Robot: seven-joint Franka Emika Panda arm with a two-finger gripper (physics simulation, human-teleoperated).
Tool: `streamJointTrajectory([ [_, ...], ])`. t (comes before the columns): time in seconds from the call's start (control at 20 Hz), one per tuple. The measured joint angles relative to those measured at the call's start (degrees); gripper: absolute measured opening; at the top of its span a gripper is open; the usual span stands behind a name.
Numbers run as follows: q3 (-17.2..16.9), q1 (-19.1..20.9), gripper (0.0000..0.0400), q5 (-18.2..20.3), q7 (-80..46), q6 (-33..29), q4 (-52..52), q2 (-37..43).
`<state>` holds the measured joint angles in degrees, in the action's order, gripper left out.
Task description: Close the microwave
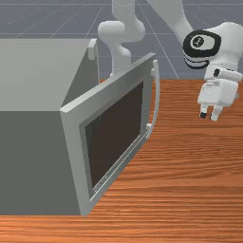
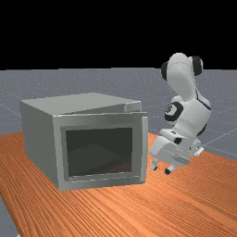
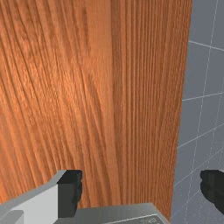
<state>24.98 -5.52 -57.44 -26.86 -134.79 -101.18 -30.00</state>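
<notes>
The grey microwave (image 1: 28, 161) stands at the front view's left, its door (image 1: 73, 152) swung partly out from the body. A curved handle (image 1: 157, 99) runs along the door's free edge. My gripper (image 1: 209, 116) hangs above the table to the front view's right of that handle, apart from it. From the far view, the gripper (image 2: 161, 169) is to the right of the door (image 2: 99, 121), pointing down. In the wrist view the gripper (image 3: 142, 192) is open, fingers wide apart with nothing held, and a grey part of the microwave (image 3: 109, 213) lies below them.
The wooden table (image 1: 190, 190) extends under the microwave and gripper. Its edge runs down one side in the wrist view, with grey floor (image 3: 203, 78) beyond. The door's free edge stands out from the body's front rim (image 1: 93, 50), with a gap between.
</notes>
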Motion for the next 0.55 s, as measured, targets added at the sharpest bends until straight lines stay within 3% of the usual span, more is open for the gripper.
streamJointTrajectory([
  [0.15,-1.81,4.39,0.0400,-2.31,2.73,-2.95,-6.54,4.42],
  [0.3,-2.42,9.96,0.0400,-2.03,7.66,-11.32,-13.64,9.09],
  [0.35,0.61,14.86,0.0400,3.19,18.86,-21.51,-17.53,11.02],
  [0.45,3.82,21.74,0.0400,9.34,32.80,-27.93,-22.49,14.26],
  [0.5,-5.43,16.18,0.0400,-12.71,10.59,-33.83,-22.17,15.59],
  [0.55,-5.52,19.94,0.0400,-13.19,14.56,-37.81,-22.76,16.56],
])
